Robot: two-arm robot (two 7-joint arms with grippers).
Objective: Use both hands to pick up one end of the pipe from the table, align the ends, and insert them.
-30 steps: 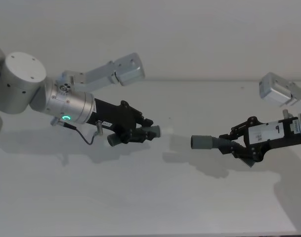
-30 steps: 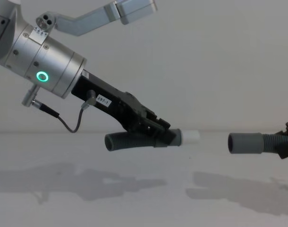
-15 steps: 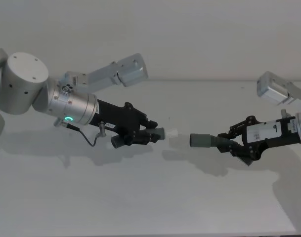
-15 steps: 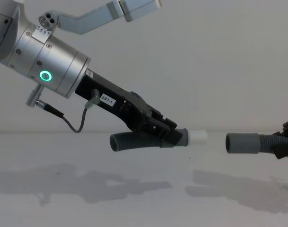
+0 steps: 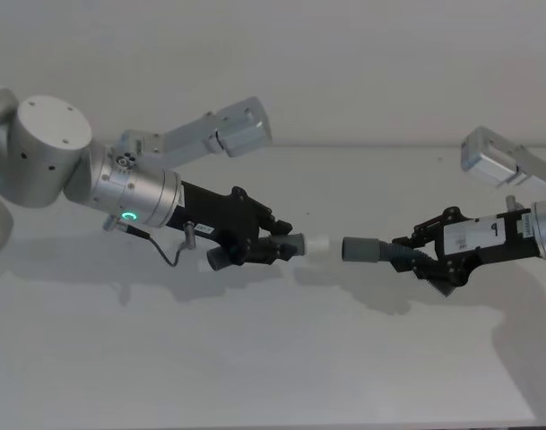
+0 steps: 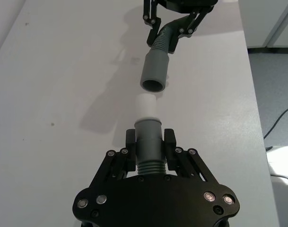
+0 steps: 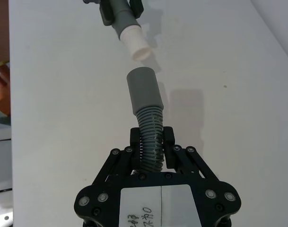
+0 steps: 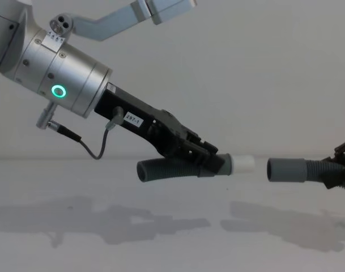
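Gripping dark grey ribbed pipe pieces in both closed grippers, left gripper (image 5: pixel 271 248) presenting white tip (image 5: pixel 316 243) just short of right gripper (image 5: pixel 427 261)'s open socket (image 5: pixel 358 249).

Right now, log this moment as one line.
phase: align | left gripper: holds white-tip piece | right gripper: holds socket piece | ends: facing, apart | table: both pieces lifted

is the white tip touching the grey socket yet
Apart. The chest view shows a clear strip of background between the white tip and the grey socket; the left wrist view shows the same gap.
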